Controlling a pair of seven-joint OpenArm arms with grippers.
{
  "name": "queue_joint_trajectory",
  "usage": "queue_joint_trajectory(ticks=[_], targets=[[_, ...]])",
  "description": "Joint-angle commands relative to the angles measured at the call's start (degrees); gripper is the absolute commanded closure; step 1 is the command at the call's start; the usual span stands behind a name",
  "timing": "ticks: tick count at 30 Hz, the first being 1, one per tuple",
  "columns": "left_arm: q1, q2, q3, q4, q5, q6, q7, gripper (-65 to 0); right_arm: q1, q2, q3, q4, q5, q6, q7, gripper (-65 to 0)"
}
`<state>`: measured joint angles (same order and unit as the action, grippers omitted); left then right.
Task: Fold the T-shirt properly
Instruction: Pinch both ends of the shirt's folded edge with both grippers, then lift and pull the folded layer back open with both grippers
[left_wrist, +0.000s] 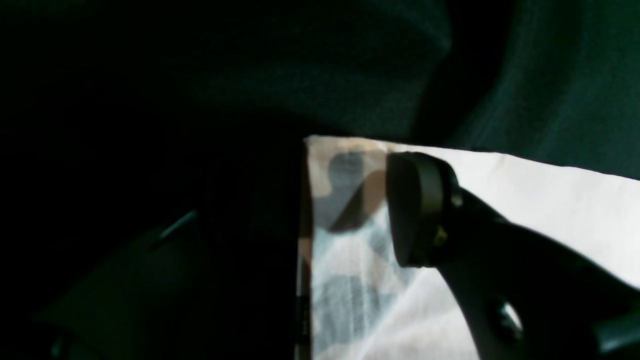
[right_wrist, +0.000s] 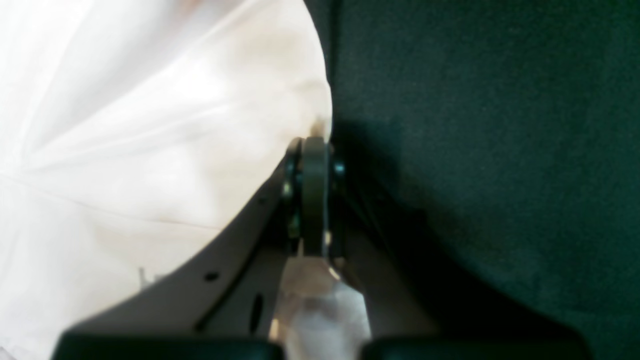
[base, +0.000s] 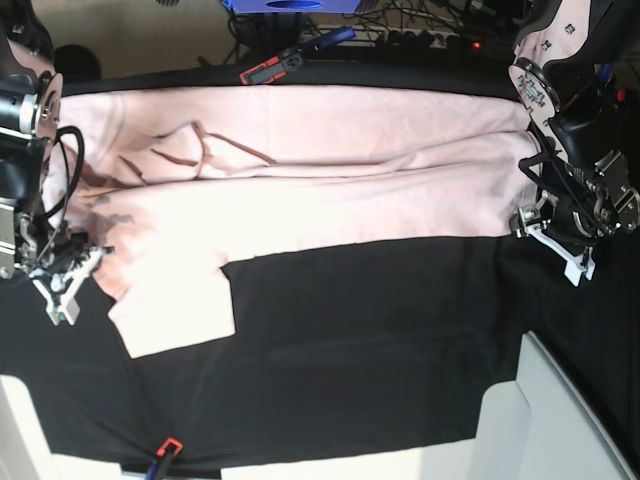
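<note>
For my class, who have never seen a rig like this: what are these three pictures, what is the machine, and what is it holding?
It is a robot with two arms over a table with a black cloth. One picture looks down on the whole table; the other two come from cameras on each wrist. A pale pink T-shirt lies stretched across the cloth. The right gripper is shut on the shirt's edge, with fabric pinched between its fingers. The left gripper is open at the opposite end of the shirt, holding nothing that shows.

The T-shirt is soft, matt pink cloth (thin, lightly creased) on a matt black table cloth.
</note>
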<state>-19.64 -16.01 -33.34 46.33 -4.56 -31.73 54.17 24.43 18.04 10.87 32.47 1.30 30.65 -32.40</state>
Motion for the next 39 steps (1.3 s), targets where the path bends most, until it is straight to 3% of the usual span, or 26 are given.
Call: queue_joint_trajectory(ticks=[1, 3, 6, 8, 17, 31, 39], targets=[[-0.6, -0.3, 0.2, 0.3, -0.1, -0.1, 0.6, -40.6, 0.4, 0.6, 0.0, 0.2, -0.7, 0.6, -1.9, -0.3], [-0.6, -0.2, 0.2, 0.3, -0.1, -0.1, 0.6, -33.1, 0.4, 0.6, 0.0, 0.2, -0.7, 0.6, -1.9, -0.3], [-0.6, -0.2, 0.2, 0.2, -0.2, -0.1, 0.6, -11.8, 0.4, 0.6, 0.0, 0.2, -0.7, 0.6, -1.9, -0.3], [-0.6, -0.2, 0.3, 0.2, -0.2, -0.1, 0.6, -0.8, 0.4, 0.6, 0.0, 0.2, -0.7, 0.6, -1.9, -0.3], [-0.6, -0.2, 0.1, 2.9, -0.1, -0.1, 0.3, 0.0, 0.5, 0.5, 0.1, 0.3, -0.7, 0.6, -1.6, -0.3], [-1.1, 4.4, 0.5, 21.6, -0.1, -0.1, 5.3, 0.0, -0.4, 0.6, 0.1, 16.0, -0.7, 0.2, -5.4, -0.1], [-1.8, 5.2, 0.5, 23.8, -0.2, -0.1, 5.3, 0.0, -0.3, 1.4, 0.2, 21.0, -0.8, 0.1, -7.6, -0.1]])
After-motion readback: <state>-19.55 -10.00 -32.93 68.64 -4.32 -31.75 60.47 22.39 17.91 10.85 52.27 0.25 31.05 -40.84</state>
